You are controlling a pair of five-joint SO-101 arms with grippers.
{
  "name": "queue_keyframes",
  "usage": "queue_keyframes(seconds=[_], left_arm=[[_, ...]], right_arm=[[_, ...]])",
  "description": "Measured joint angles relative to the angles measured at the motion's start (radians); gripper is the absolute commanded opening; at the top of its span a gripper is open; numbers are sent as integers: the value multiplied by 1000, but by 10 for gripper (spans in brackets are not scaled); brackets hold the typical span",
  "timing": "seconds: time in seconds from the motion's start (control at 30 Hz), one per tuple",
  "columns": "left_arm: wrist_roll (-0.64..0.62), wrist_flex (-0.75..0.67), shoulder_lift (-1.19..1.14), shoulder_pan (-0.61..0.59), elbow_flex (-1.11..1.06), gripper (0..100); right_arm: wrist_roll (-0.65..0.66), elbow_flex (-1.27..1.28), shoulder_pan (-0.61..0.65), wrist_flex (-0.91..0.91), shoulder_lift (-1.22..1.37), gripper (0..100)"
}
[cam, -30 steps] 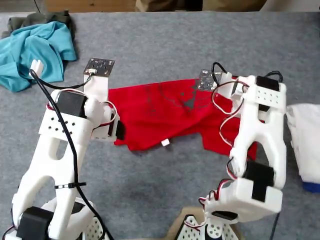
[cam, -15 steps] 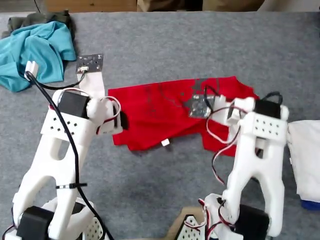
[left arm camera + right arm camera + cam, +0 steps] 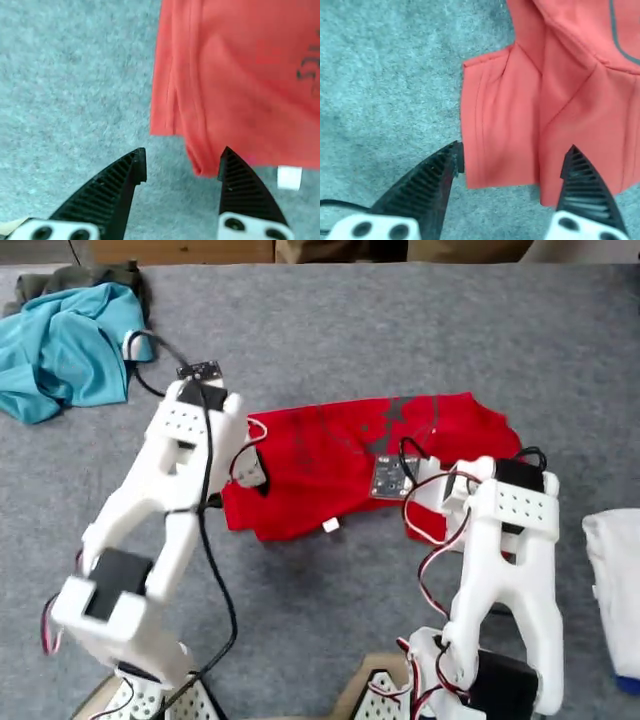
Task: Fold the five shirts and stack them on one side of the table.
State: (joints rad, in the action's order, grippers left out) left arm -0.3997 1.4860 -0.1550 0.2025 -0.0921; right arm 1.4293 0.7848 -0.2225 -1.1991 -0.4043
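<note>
A red shirt (image 3: 330, 455) lies partly folded and wrinkled across the middle of the grey table. My left gripper (image 3: 182, 162) hangs open just above the shirt's near left corner (image 3: 200, 160), which sits between the two black fingers. In the high view the left arm (image 3: 185, 455) leans over that left edge. My right gripper (image 3: 515, 155) is open too, straddling the hem of a red sleeve flap (image 3: 500, 135) at the shirt's near right. The right arm (image 3: 505, 515) covers that part in the high view.
A crumpled teal shirt (image 3: 70, 345) lies at the far left with a dark green one (image 3: 70, 278) behind it. A white shirt (image 3: 618, 570) sits at the right edge. A small white tag (image 3: 330, 526) pokes out at the red shirt's near edge.
The left arm has lowered and turned its gripper at the shirt's left edge. The right arm has drawn back from the shirt's far right side to its near right sleeve.
</note>
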Motion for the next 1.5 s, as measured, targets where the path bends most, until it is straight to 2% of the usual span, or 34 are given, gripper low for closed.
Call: queue_keyframes(seconds=[0.13,0.4,0.6,0.73,1.13,1.5], left_arm=[[-23,-2,-117,0,95,243],[-26,-3,-222,0,169,243],[-26,-3,-235,0,176,243],[-26,-3,-235,0,178,243],[-26,-3,-235,0,178,243],[2,34,-235,0,213,243]], right_arm=[[0,71,0,63,0,323],[5,109,0,69,0,324],[49,181,-6,127,0,324],[49,219,-29,226,0,324],[49,252,-38,354,66,323],[49,146,-41,324,261,316]])
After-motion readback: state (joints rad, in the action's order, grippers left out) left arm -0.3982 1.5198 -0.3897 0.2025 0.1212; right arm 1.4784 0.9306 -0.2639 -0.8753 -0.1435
